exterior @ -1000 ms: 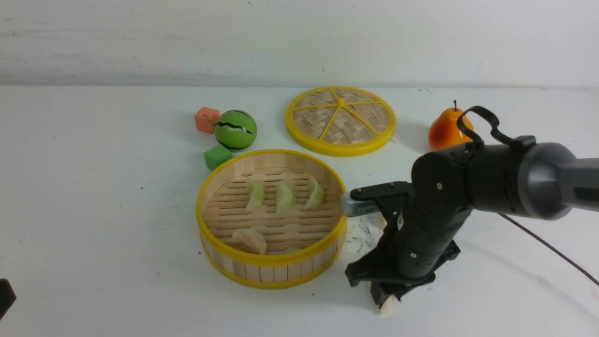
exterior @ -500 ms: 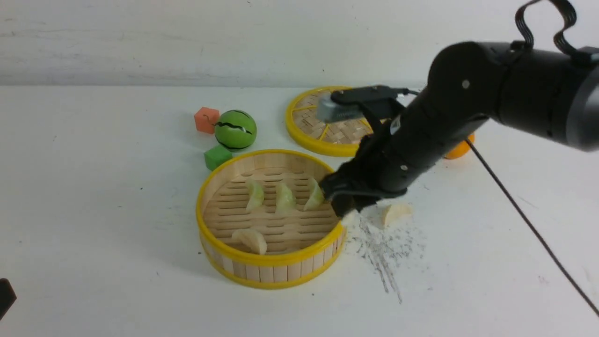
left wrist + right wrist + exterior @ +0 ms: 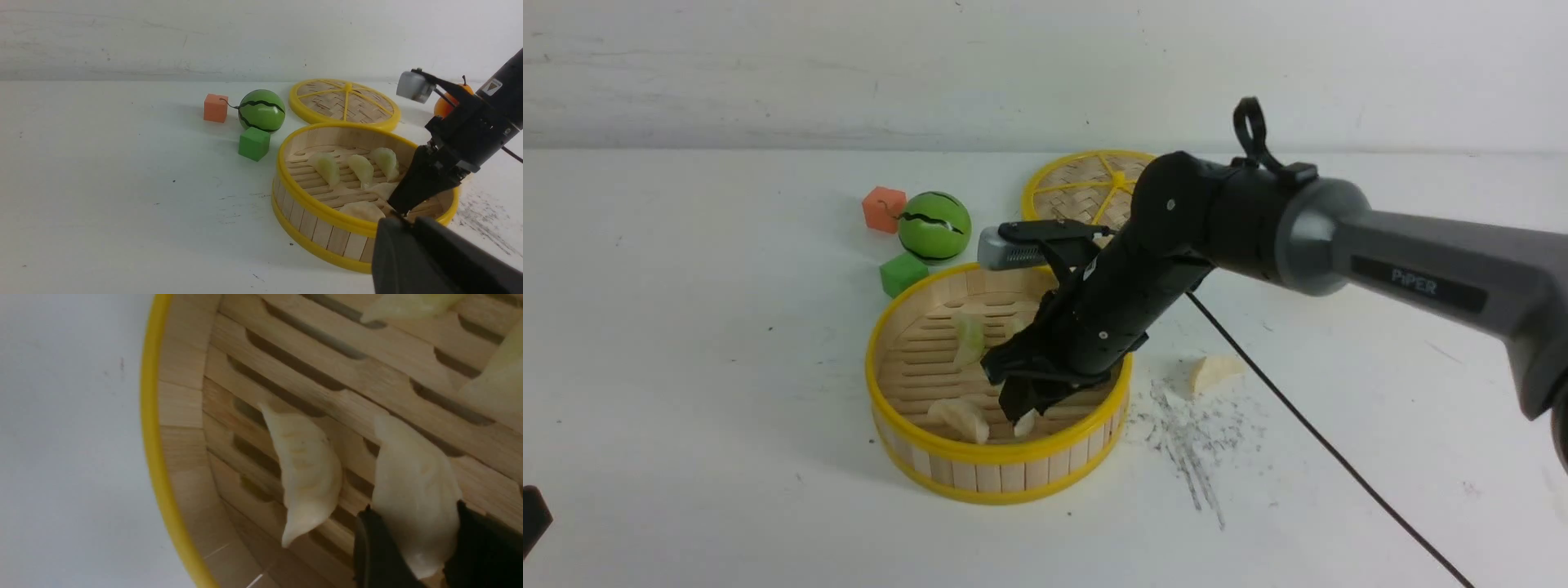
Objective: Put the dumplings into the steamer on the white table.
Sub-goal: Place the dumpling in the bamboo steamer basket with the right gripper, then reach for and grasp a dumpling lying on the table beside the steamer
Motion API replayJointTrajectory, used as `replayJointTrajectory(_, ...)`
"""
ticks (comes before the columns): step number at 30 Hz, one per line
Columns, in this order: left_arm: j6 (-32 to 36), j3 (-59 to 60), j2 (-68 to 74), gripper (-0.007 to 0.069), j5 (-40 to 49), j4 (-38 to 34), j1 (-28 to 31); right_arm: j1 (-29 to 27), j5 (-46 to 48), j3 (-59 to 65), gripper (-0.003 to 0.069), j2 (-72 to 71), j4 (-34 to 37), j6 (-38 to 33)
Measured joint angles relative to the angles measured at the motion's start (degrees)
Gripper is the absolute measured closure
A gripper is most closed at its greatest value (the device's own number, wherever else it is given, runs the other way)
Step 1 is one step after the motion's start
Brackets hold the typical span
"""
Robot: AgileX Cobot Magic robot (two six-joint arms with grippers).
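- "PiPER", pale letters on a dark strip on the right arm's grey forearm link (image 3: 1417, 280), right of front view
- white sticker (image 3: 491, 86) on its black wrist, print unreadable

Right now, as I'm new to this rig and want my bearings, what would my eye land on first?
The black right pincer hangs inside the round bamboo steamer with yellow rims, near its front wall, clamped on a cream-white crescent dumpling. One more cream-white dumpling lies alone on the white table, right of the steamer beside grey scuff marks.
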Motion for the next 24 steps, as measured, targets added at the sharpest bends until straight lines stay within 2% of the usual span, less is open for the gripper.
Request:
replayJointTrajectory(6, 0.00, 0.00, 0.00, 0.0586, -0.16, 0.00, 0.00, 0.25, 0.12, -0.26, 0.0428, 0.38, -0.61, 0.00)
replayJointTrajectory(13, 0.00, 0.00, 0.00, 0.0576, -0.34, 0.09, 0.00, 0.25, 2.84, -0.58, 0.0279, 0.34, -1.01, 0.37)
replayJointTrajectory(15, 0.00, 0.00, 0.00, 0.0575, -0.39, 0.25, 0.00, -0.23, 3.51, -0.80, 0.0228, -0.69, -1.66, 2.60)
replayJointTrajectory(16, 0.00, 0.00, 0.00, 0.0575, -0.39, 0.25, 0.00, -0.29, 3.60, -0.87, 0.0225, -0.69, -1.72, 2.60)
replayJointTrajectory(18, 0.00, 0.00, 0.00, 0.0575, -0.47, 0.25, 0.00, -1.41, 3.96, -1.20, 0.0197, -3.08, -2.70, 4.28)
replayJointTrajectory(23, 0.00, 0.00, 0.00, 0.0573, -0.47, 0.29, 0.00, -5.80, 4.09, -1.44, 0.0187, -9.29, -6.89, 6.13)
replayJointTrajectory(24, 0.00, 0.00, 0.00, 0.0571, -0.47, 0.29, 0.00, -8.30, 4.09, -1.64, 0.0187, -11.43, -9.26, 8.42)
